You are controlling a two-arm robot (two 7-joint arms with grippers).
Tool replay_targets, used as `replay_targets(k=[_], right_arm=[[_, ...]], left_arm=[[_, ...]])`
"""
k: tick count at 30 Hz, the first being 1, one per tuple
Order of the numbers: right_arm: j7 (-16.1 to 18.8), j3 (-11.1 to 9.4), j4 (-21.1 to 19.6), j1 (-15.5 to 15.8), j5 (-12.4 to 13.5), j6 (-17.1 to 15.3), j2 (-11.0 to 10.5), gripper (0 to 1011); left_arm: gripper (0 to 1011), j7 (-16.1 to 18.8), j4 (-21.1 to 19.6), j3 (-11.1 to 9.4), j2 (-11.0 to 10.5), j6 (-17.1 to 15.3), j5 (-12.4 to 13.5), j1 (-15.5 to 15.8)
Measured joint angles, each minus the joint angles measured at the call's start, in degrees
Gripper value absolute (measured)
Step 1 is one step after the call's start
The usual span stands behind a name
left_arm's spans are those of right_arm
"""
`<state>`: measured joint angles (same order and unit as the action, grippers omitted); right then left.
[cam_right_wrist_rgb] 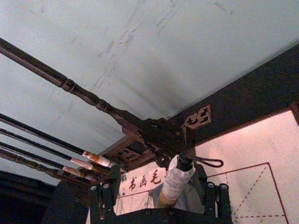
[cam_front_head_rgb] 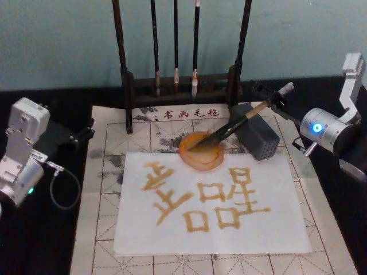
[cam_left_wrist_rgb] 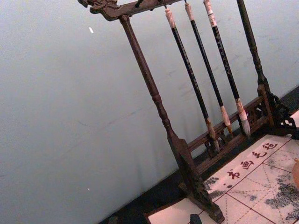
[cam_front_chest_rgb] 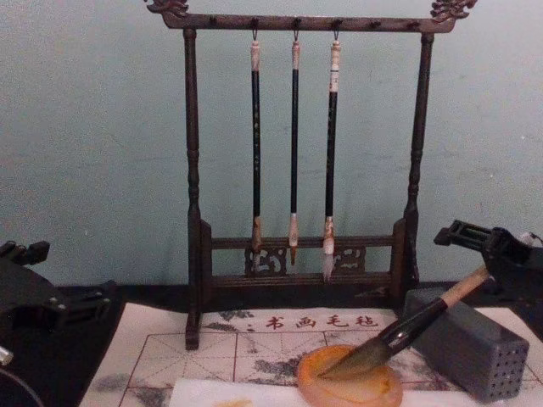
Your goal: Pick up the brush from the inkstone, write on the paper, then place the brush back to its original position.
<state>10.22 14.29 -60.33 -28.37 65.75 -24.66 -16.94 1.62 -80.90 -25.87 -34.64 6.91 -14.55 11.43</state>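
Step in hand: I'm reading this as the start, the pick-up, since the right gripper is open around the handle and the brush (cam_front_head_rgb: 235,123) is still lying down

Next move: I'd guess the right arm is going to need to close on the handle and pick the brush up without nudging it first, because the brush is only leaning there and could roll (a small bump might do it)

Left gripper (cam_front_head_rgb: 80,134): sitting parked at the left side of the table, just off the edge of the felt mat (cam_front_head_rgb: 114,172), doing nothing

Paper (cam_front_head_rgb: 275,229): lying flat on the mat, carrying big amber characters across its middle

Inkstone (cam_front_head_rgb: 192,160): sitting at the paper's far edge, overlapping it a bit

Brush: lying tilted, its tuft resting in the inkstone, the handle rising to the right and leaning on the grey block (cam_front_head_rgb: 261,140)

Right gripper (cam_front_head_rgb: 274,97): hanging at the upper end of the handle, past the block

Pincer vs brush: in the right wrist view the fingers (cam_right_wrist_rgb: 214,200) are standing spread wide, the whitish handle end sitting between them with a gap on both sides, so it's looking still free, not gripped
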Motion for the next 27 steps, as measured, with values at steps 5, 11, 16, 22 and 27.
replay_targets(k=[5, 11, 16, 22, 27], right_arm=[[0.00, 0.00, 0.00, 0.00, 0.00, 0.00, 0.00, 1002], [0.00, 0.10, 0.00, 0.01, 0.67, 0.04, -0.14, 1002], [0.00, 0.06, -1.04, 0.68, 2.40, -0.31, -0.69, 1003], [0.17, 0.09, -3.03, 1.81, 4.23, -1.09, -1.52, 1002], [0.26, 0.67, -2.97, 1.73, 5.21, -1.41, -1.87, 1002]], left_arm=[[1001, 0.00, 0.00, 0.00, 0.00, 0.00, 0.00, 0.00], [1001, 0.00, 0.00, 0.00, 0.00, 0.00, 0.00, 0.00], [1001, 0.00, 0.00, 0.00, 0.00, 0.00, 0.00, 0.00], [1001, 0.00, 0.00, 0.00, 0.00, 0.00, 0.00, 0.00], [1001, 0.00, 0.00, 0.00, 0.00, 0.00, 0.00, 0.00]])
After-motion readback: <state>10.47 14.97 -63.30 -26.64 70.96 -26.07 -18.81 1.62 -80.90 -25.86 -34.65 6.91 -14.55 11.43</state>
